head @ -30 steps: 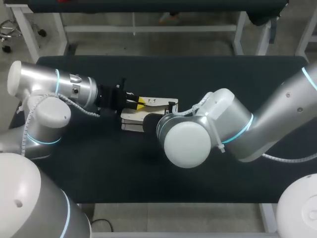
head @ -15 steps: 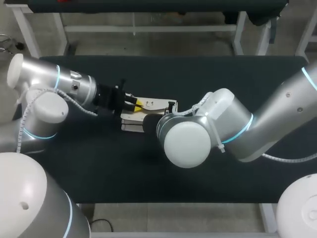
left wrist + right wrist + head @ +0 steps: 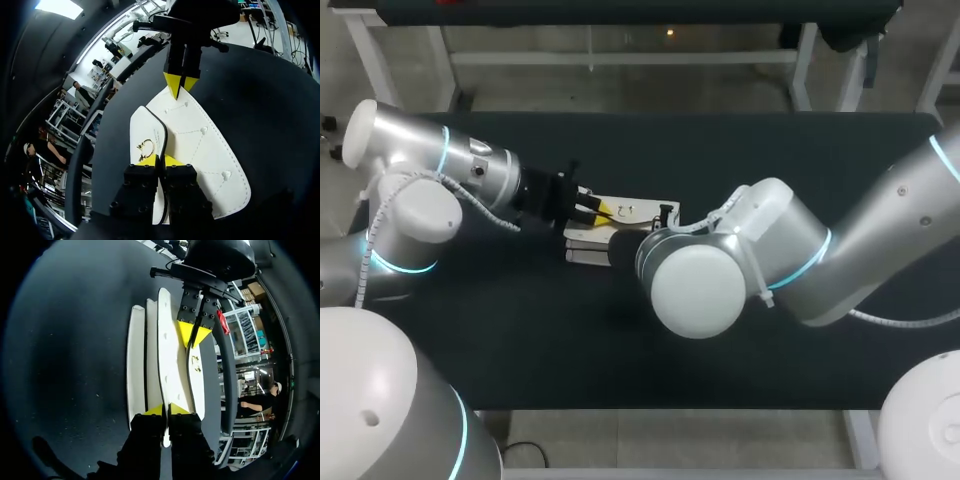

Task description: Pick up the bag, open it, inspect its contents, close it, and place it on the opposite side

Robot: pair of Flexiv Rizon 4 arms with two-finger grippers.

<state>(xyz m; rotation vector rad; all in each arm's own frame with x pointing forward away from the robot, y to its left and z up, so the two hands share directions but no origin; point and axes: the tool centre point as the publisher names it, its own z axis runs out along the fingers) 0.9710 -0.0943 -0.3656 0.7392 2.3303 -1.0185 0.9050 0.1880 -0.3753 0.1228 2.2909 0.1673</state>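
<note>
The right arm (image 3: 790, 260) comes in from the right of the overhead frame. Its bulky wrist joint sits over the middle, covering the near right corner of the bag (image 3: 638, 208) and nearly all of the right gripper (image 3: 166, 410). That pincer's grip reads only from the wrist cameras. There its yellow tips are pressed close together with a thin white panel edge of the bag clamped between them.

The white bag lies flat on the dark table (image 3: 770, 150), just left of centre frame, with stitched seams and small studs on its upper face. The left arm (image 3: 440, 180) reaches in from the upper left. The left gripper (image 3: 160, 161) is at the bag's left end, opposite the other pincer. It is closed on the dark-rimmed edge of the flap (image 3: 142, 131), one finger on each side. A small gold clasp (image 3: 146, 146) shows on that flap, just ahead of the left fingertips.

The flap appears to stand a little away from the main panel, though the angle is poor. The gap beside it is only a dark line. Nothing inside the bag can be made out from any camera, and its underside against the table is hidden too.
</note>
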